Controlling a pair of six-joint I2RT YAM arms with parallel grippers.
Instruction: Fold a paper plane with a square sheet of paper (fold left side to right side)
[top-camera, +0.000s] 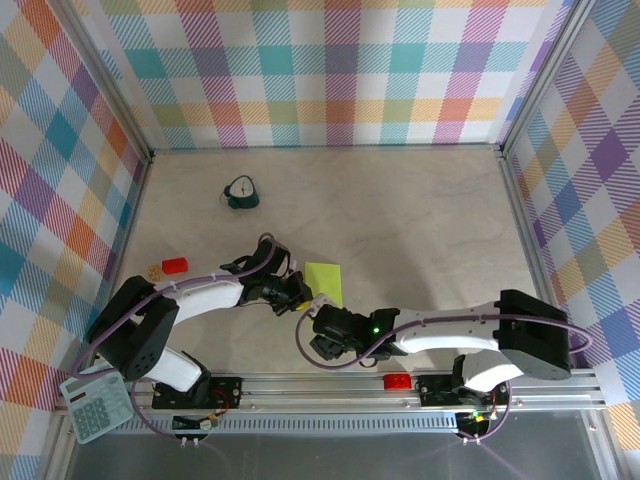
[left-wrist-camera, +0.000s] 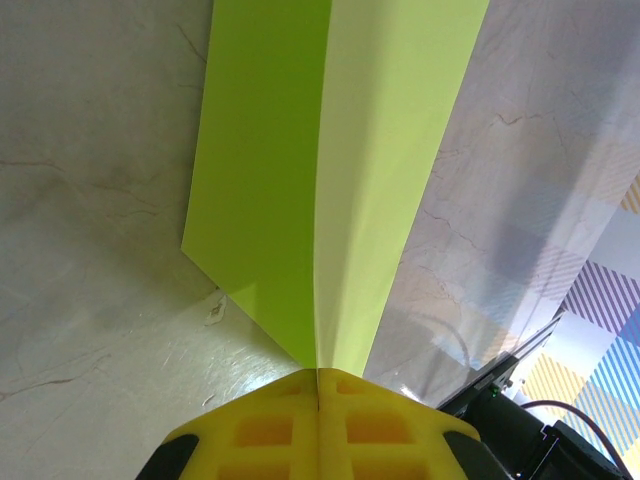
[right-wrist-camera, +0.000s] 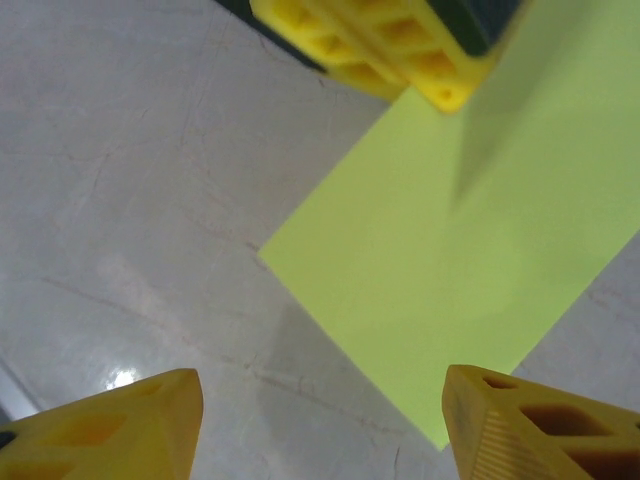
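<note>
Calculator (top-camera: 95, 408) sits at the near left corner, beside the rail. Right gripper (right-wrist-camera: 320, 420): fingers (right-wrist-camera: 120, 430) well apart, nothing between them, over the table (right-wrist-camera: 130, 180) at the near corner of the square sheet of paper (right-wrist-camera: 450, 250). Left gripper (left-wrist-camera: 318, 420): fingers pressed together, pinching the sheet's near edge; the paper rises into the pinch along a crease. The sheet lies just beyond both grippers. Red block (top-camera: 175, 266) to the left, well apart. Teal clock (top-camera: 240, 193) farther back.
</note>
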